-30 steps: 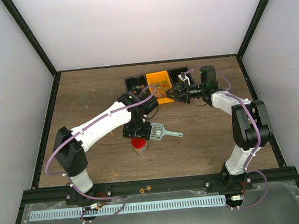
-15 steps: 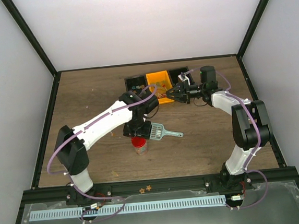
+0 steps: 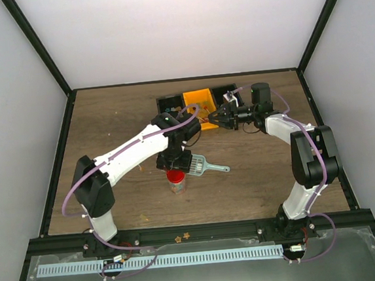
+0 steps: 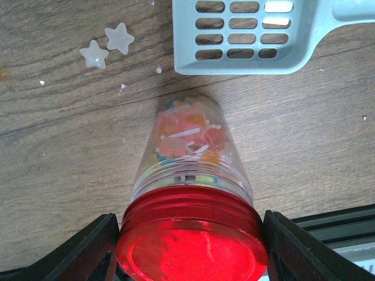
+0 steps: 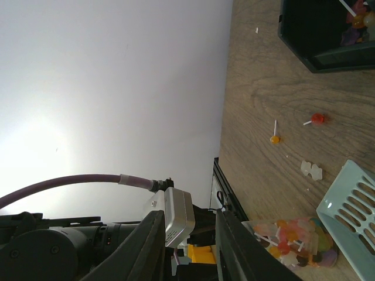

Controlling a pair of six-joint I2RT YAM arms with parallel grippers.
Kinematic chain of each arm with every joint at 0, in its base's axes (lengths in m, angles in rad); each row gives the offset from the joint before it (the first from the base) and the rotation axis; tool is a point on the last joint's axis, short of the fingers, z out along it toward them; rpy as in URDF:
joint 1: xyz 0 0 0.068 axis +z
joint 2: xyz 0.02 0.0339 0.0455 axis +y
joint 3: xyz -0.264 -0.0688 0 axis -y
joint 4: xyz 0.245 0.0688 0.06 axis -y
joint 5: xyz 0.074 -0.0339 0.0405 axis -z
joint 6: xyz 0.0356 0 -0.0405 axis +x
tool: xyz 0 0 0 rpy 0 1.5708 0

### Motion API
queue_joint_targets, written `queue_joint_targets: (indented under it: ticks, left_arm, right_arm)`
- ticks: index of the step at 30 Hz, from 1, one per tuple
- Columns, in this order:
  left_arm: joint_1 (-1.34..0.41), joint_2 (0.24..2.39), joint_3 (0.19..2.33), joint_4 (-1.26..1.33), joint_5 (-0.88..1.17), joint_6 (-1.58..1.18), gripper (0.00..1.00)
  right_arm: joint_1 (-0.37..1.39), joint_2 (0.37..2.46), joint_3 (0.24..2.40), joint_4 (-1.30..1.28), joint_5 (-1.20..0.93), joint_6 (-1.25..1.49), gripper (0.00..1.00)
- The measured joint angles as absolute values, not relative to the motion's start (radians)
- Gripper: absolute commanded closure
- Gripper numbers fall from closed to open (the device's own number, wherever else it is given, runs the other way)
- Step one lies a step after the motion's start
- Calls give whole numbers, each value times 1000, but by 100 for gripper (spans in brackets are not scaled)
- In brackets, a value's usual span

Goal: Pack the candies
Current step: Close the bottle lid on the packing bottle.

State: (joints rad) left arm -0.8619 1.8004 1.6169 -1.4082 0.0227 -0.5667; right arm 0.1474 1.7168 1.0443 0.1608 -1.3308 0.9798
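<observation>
Red lid (image 4: 190, 254) gripped by left tool (image 4: 190, 234); candies (image 4: 187, 132) in clear jar (image 4: 193, 170)

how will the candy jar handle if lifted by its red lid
The jar looks clear, smooth plastic, so probably light but slippery. Round and tall, it may tip or roll. Left fingers flank only the red lid; it might swing.

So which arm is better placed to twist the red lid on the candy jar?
Left. The left end effector straddles the red lid of the candy jar, with one finger against each side. The right end effector is away at the yellow bin, not near the jar.
</observation>
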Motion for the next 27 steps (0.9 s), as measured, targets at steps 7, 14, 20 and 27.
queue_joint_targets:
  ticks: [7, 14, 20, 27]
  left_arm:
    - [-862, 1800, 1617, -1408, 23, -563, 37]
    - [-862, 1800, 1617, -1408, 23, -556, 36]
    - [-862, 1800, 1617, -1408, 23, -556, 35]
    - [-862, 1800, 1615, -1408, 23, -555, 33]
  right_arm:
    - [147, 1717, 1044, 161, -1331, 980, 75]
    - [147, 1718, 1044, 161, -1331, 980, 75]
    - [147, 1718, 1044, 161, -1331, 980, 75]
    - [147, 1718, 1044, 161, -1331, 979, 75]
